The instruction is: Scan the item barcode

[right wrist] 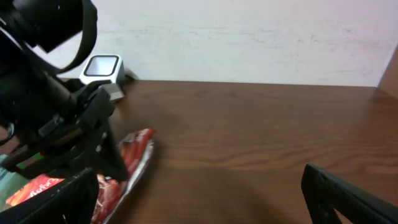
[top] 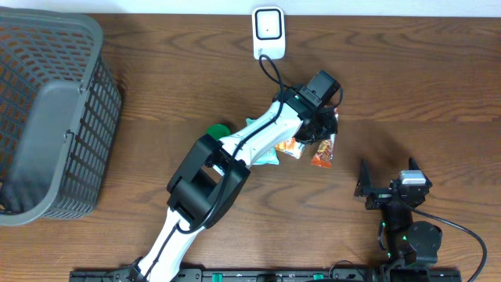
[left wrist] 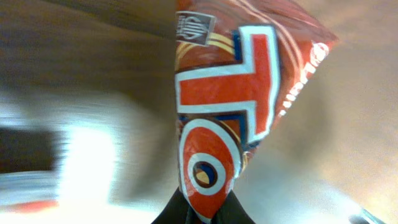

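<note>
Left gripper is clamped tight on a red snack packet, pinching one end so that the packet hangs past the fingers, right of the desk's middle. In the left wrist view the packet fills the middle of the frame, its face of red lettering edged in white and blue toward the camera and everything behind it blurred. Whether its free end touches the desk cannot be told. The white scanner stands at the far edge of the desk, well apart from the packet. A black cable runs along the left arm and loops at its wrist. Just beside the held packet, partly under the arm, lie an orange packet and a teal packet, and a green item shows at the arm's far side. A grey basket sits at the left end of the desk. Right gripper rests near the front right corner with its fingers spread wide and nothing between them, pointing toward the far edge of the desk.
</note>
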### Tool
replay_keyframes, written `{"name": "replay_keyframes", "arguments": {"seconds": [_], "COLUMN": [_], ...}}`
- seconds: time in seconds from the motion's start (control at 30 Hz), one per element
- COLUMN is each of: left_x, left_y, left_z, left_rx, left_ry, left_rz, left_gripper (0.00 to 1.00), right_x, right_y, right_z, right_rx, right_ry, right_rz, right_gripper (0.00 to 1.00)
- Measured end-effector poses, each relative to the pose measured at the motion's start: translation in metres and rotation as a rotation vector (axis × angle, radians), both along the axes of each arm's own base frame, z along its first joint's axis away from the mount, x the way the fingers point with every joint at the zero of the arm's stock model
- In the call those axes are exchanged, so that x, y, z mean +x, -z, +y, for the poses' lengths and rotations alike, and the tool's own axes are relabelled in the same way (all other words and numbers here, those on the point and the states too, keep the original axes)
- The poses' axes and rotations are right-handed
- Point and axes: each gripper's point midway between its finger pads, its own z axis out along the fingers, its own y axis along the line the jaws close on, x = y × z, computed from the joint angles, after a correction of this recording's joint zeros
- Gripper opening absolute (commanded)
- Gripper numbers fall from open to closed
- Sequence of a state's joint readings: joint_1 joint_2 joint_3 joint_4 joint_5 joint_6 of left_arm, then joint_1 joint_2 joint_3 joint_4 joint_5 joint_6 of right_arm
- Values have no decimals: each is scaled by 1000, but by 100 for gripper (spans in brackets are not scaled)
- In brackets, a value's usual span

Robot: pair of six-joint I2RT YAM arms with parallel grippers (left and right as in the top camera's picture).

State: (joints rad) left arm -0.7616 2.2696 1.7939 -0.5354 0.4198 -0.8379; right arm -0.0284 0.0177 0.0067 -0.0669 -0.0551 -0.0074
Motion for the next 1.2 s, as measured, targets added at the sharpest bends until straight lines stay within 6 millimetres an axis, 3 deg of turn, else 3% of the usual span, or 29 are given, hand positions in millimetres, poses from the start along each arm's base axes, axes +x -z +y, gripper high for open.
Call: {"name": "replay_keyframes", "arguments": {"seconds": [0.13,0.27,0.43,0.7,0.83,1.1,1.17,1.2], "left_x": [-14,-22,-11,10,7,3,3,3], "left_y": [-18,-38,-65,-109,-124,-132,-132,-133], "left_z": [-17,-16,2,39,47,49,50,50], "left_rx": [-160,-304,-476,-729,-804,-813,-799,-789], "left_ry": [94,176,227,275,303,250,209,186], "left_rz": [87,183,262,339,386,535,606,646], "left_gripper": [7,7,7,7,7,7,7,7], "right_x": [0,0,0,1,4,-12,-19,-16], "right_y": [0,0,0,5,30,127,144,143], "right_z": [0,0,2,2,2,0,-2,-4], "right_rx": [0,0,30,242,376,512,532,552], "right_ry": [0,0,-7,9,43,187,235,252], "right_rz": [0,0,1,31,144,563,636,637], "right_gripper": [99,99,99,99,99,99,99,99]}}
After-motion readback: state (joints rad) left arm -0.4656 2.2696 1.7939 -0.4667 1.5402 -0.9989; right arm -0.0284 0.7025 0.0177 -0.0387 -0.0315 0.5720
